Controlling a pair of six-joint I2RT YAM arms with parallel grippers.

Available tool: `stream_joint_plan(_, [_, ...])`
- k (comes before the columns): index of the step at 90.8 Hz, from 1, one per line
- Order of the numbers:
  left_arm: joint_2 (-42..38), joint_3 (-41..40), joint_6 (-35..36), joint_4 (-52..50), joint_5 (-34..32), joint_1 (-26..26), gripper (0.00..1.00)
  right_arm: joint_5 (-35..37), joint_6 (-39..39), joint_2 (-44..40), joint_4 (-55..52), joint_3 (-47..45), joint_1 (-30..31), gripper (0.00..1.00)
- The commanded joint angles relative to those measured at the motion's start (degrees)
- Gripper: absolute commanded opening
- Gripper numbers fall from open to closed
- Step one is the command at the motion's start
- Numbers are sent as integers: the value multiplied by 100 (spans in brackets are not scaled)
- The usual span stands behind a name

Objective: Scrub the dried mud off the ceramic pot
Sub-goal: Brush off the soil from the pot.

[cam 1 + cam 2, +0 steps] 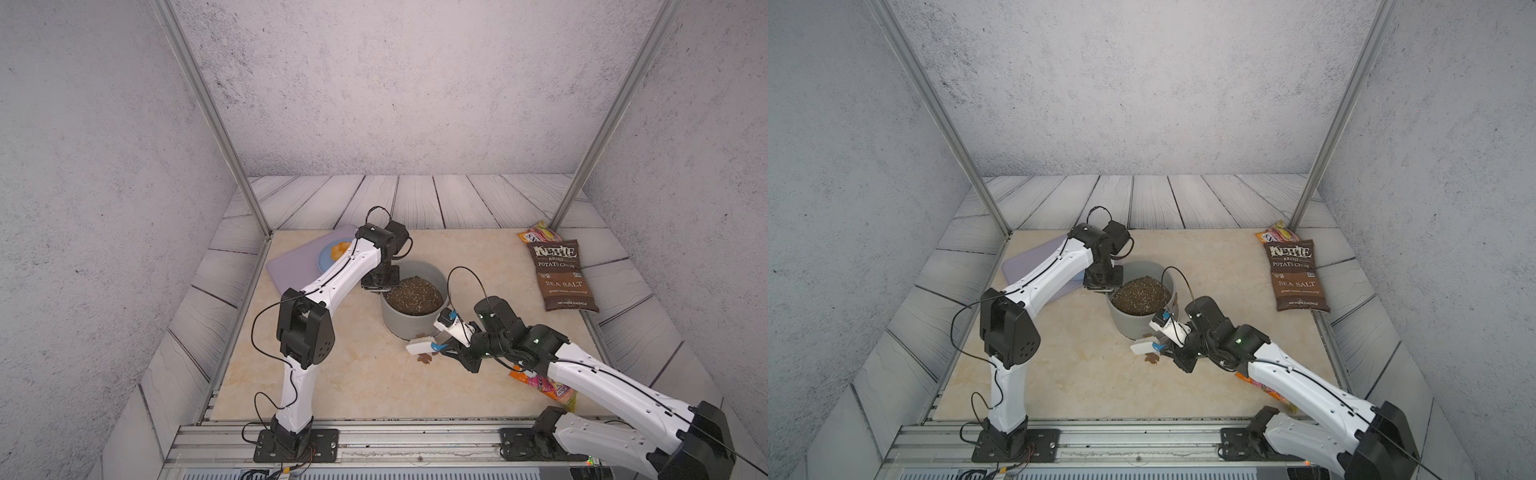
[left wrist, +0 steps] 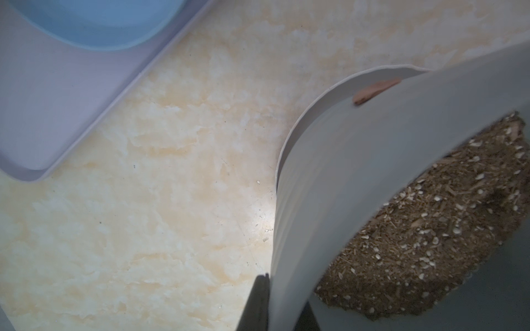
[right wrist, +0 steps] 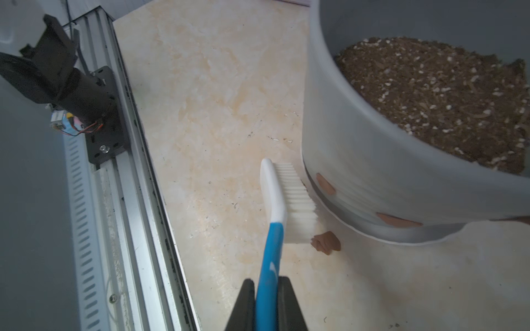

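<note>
The beige marble-patterned tabletop (image 1: 332, 374) carries everything. The wide grey cylindrical ceramic pot (image 1: 409, 322) stands near its middle, between my two arms, upright on a pale saucer-like base (image 3: 401, 238). Its wall is smooth and matte, and dark soil speckled with white bits (image 1: 413, 295) fills it to a little below the rim.

My left gripper (image 2: 284, 303) reaches down at the pot's far-left rim. Its jaws are pressed together on the wall, one finger outside and one inside.

My right gripper (image 3: 266, 286) is at the near right of the pot and pinches the blue handle of a scrubbing brush with a white head and white bristles (image 3: 286, 200). The brush lies low over the table with its bristles turned toward the foot of the pot's wall, just beside it. I cannot tell whether they touch.

The dried mud (image 3: 325, 184) shows as small matte brown blotches. Two sit low on the near wall, just above the saucer. Another sits low on the far-left wall, seen in the left wrist view. A loose brown clump (image 3: 327, 242) lies on the table against the end of the bristles.
</note>
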Motion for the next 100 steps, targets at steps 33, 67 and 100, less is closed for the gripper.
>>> stream_joint_plan(33, [305, -167, 705, -1, -90, 18, 0, 497, -429, 594, 424, 542, 48, 0])
stream_joint_plan(67, [304, -206, 1072, 47, -36, 18, 0, 752, -772, 984, 644, 371, -552, 0])
stream_joint_plan(100, [362, -219, 1289, 91, -2, 16, 0, 796, -752, 757, 312, 9, -663, 0])
